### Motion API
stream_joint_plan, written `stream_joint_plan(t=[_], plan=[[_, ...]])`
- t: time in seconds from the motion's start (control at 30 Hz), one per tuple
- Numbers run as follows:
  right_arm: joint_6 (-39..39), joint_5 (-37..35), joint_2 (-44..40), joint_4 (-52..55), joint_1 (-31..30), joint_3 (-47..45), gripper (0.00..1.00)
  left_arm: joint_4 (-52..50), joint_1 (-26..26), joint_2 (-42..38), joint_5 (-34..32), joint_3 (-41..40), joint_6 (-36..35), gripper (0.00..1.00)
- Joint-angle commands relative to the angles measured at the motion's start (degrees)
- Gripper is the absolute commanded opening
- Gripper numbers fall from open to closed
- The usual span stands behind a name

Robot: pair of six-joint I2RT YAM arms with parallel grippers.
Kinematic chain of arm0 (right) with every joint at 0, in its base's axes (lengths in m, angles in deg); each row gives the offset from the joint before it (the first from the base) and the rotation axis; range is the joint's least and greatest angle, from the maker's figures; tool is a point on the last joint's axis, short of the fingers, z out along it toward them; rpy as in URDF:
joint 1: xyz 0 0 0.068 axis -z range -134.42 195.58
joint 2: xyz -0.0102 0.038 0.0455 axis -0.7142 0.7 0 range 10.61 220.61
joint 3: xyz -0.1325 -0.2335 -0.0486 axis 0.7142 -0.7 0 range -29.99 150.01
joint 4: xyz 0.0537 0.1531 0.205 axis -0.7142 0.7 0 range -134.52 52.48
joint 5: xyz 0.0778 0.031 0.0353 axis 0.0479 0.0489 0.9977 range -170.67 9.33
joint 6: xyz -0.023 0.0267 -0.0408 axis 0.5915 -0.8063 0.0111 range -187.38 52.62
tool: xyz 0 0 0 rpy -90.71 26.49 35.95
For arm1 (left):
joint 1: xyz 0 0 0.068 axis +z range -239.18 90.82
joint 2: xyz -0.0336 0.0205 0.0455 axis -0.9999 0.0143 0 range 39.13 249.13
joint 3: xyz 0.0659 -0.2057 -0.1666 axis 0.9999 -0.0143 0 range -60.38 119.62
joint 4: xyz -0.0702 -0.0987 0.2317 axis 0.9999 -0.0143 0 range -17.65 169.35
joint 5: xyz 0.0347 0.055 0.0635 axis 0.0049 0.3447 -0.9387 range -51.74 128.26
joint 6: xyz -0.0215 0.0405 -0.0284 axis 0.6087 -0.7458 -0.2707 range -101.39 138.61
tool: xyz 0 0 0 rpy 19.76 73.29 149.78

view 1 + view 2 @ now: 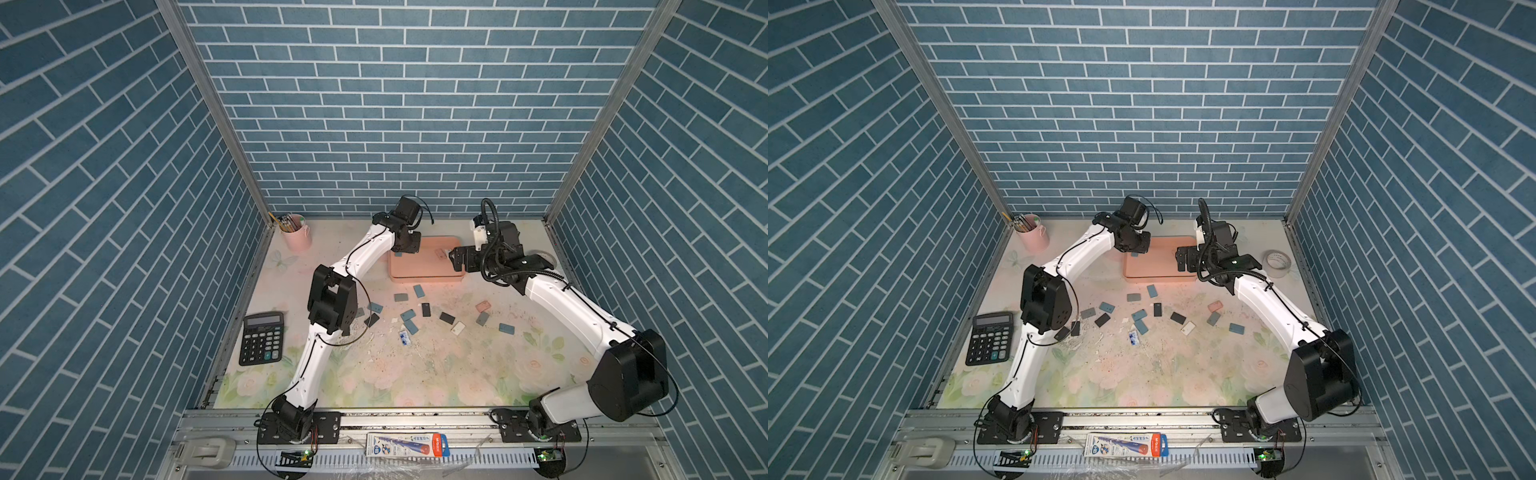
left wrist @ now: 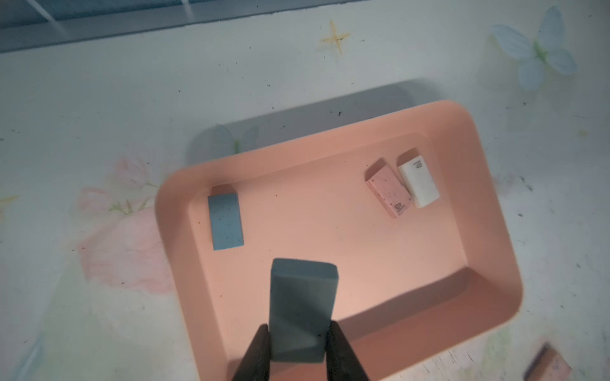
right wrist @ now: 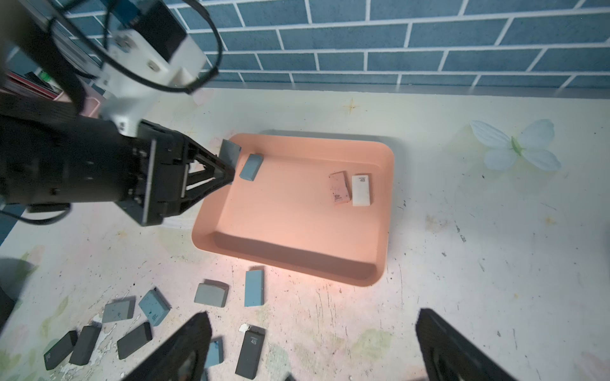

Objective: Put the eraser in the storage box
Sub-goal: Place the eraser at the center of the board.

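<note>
Only wrist views show left pincer (image 2: 298, 330) gripping eraser (image 2: 302, 303) (seemingly hidden from above).

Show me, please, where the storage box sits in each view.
Top view: box at the far middle of the table.
Top view: same spot, further left in the picture.
Left wrist: fills most of the picture.
Right wrist: mid-picture.
Shared landmark: the left hand holding a grey eraser at the box's corner.

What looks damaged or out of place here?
The floral table cover is scraped and flaking near its middle, with white chips and dark specks among the scattered erasers.
</note>
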Motion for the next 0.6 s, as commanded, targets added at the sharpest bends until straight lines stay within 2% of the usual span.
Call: stream_joint_plan(t=[0.0, 0.2, 0.57], plan=[[-2.04, 1.0, -1.52, 0.67, 0.43, -0.5, 0.98, 3.62, -0.22, 2.87, -0.02, 3.9, 2.17, 0.3], [-2.25, 1.28, -0.95, 0.53, 0.73, -1.2, 0.99, 3.44, -0.26, 9.41, -1.29, 10.36, 3.7, 0.3], [-2.2, 1.54, 0.75, -0.16, 0.7, -0.61, 0.98, 2.35, 0.17, 11.31, -5.35, 8.71, 3.76, 0.3]])
